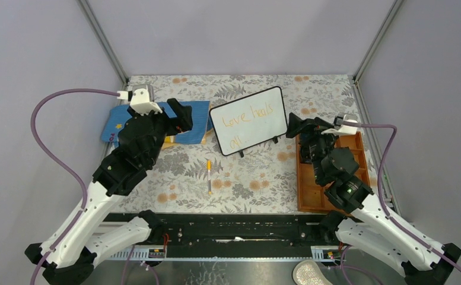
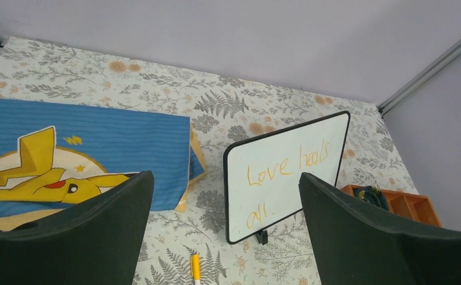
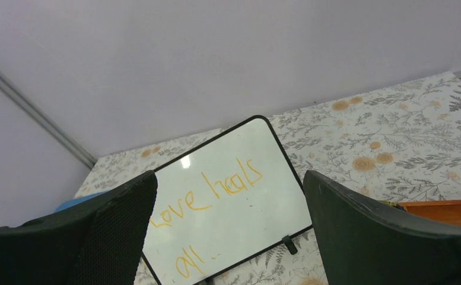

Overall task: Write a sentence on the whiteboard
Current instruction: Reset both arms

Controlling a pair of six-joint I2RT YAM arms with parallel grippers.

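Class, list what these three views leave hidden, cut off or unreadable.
Right wrist view: a finger of the right hand hides a corner of the whiteboard.
Left wrist view: the bottom edge cuts off the marker.
Top view: the right arm covers much of the orange tray.
Top view: the mark after "all" is too small.

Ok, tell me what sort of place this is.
Likely a robot test cell: plain grey walls on metal framing box in a floral-covered table, with staged props like the whiteboard, a marker and an orange tray.
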